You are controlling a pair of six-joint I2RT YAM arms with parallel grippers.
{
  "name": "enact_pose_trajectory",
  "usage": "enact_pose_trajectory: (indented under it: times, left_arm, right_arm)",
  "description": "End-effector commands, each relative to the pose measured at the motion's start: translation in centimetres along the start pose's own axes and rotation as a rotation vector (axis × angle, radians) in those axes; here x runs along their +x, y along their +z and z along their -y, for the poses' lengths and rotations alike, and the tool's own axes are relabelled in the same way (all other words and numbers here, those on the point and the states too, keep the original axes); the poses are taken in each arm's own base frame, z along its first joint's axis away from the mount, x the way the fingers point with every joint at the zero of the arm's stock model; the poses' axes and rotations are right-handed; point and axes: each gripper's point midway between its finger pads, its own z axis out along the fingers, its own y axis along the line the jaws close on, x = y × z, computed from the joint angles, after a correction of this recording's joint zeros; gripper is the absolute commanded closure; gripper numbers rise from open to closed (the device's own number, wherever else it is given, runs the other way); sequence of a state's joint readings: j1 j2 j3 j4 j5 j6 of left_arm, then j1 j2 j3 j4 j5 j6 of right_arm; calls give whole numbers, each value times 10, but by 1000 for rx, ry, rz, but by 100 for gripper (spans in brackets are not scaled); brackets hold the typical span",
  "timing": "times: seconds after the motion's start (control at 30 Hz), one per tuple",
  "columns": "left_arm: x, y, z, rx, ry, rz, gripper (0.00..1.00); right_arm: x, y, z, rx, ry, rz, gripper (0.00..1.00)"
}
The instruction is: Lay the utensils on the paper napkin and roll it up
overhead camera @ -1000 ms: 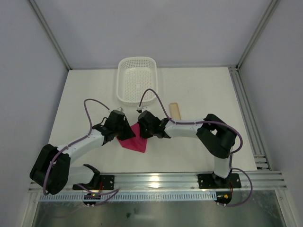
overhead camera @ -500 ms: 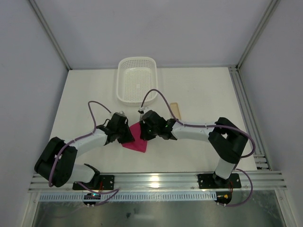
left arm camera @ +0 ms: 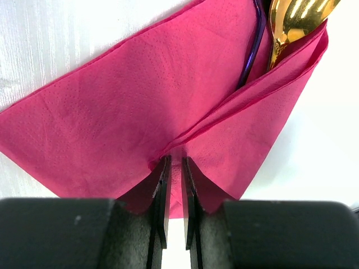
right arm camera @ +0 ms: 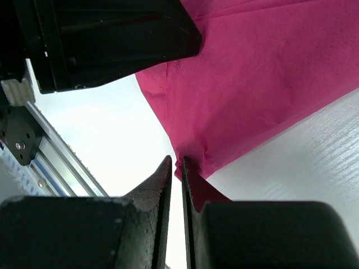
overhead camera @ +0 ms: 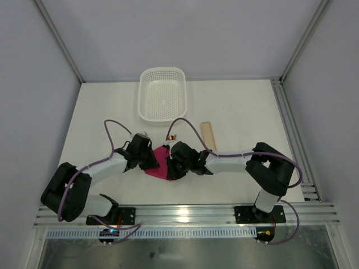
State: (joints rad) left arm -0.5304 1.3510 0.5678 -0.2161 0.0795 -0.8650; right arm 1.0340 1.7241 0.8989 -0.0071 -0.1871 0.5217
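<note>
The magenta paper napkin (overhead camera: pixel 161 162) lies folded between my two grippers near the table's front. In the left wrist view the napkin (left arm camera: pixel 112 123) wraps a gold utensil head (left arm camera: pixel 297 19) and a darker slim utensil (left arm camera: pixel 253 50), which poke out at its far end. The gold tip also shows in the top view (overhead camera: pixel 171 137). My left gripper (overhead camera: pixel 152 163) (left arm camera: pixel 174 165) is partly open around a fold of the napkin. My right gripper (overhead camera: pixel 170 171) (right arm camera: pixel 175 163) is shut on a corner of the napkin (right arm camera: pixel 263 73).
A white perforated basket (overhead camera: pixel 140 103) stands at the back. A pale beige strip (overhead camera: pixel 208 134) lies right of the napkin. The left gripper's black body (right arm camera: pixel 106 39) is close over the napkin in the right wrist view. The metal rail (right arm camera: pixel 33 145) runs along the near edge.
My right gripper has moved toward the near edge with the napkin corner in it, folding the napkin over. The gold utensil tip now shows behind it. The left gripper has hardly moved sideways.
</note>
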Motion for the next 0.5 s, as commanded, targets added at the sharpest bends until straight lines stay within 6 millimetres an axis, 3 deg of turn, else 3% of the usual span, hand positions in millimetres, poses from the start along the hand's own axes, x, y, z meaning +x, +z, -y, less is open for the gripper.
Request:
enact_pose_trajectory:
  times: [0.0, 0.07, 0.2, 0.47]
  left_arm:
    - [11, 7, -32, -124, -4, -15, 82]
    - [12, 7, -32, -124, -6, -17, 82]
    - [10, 7, -38, -154, -6, -3, 82]
    - [14, 7, -43, -172, -15, -12, 83]
  right_arm:
    - [-18, -7, -12, -31, -21, 52, 86]
    - [-31, -14, -20, -48, -42, 88, 86]
    - [-31, -18, -17, -20, -40, 82, 86]
    - [-5, 1, -2, -10, -11, 30, 86]
